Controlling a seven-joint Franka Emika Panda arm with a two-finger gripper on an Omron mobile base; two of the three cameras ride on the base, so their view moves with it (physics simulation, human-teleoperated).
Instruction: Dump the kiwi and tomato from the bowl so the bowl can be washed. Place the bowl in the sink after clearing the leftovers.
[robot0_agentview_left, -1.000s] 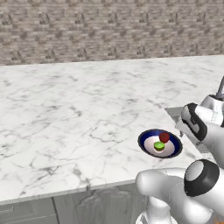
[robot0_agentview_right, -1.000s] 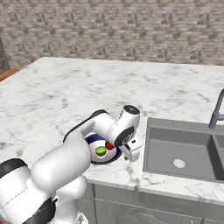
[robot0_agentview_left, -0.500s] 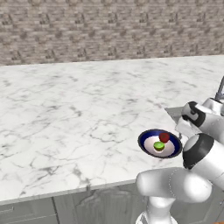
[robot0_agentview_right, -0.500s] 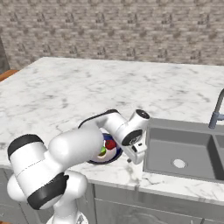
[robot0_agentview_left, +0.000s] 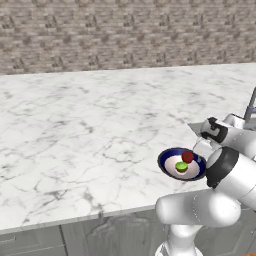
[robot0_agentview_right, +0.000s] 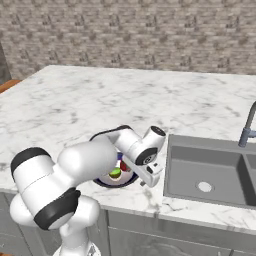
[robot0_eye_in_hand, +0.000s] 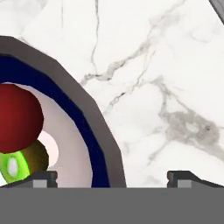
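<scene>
counter (robot0_agentview_left: 75, 130): glossy white marble, grey veins
wall (robot0_agentview_left: 125, 30): rough stone brick
bowl (robot0_agentview_left: 167, 159): smooth glazed ceramic
sink (robot0_agentview_right: 210, 167): matt grey metal

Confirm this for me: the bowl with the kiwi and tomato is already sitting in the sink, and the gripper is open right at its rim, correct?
Not quite. The bowl sits on the marble counter beside the sink, as the right base view shows. The kiwi and tomato are inside, gripper open at its rim.

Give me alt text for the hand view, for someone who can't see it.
Close-up from the robot's hand: the dark blue rim of the bowl curves between the open fingers, over white marble counter. Inside the bowl's pale interior sit the dark red tomato and, partly cut off, the lime-green kiwi.
</scene>
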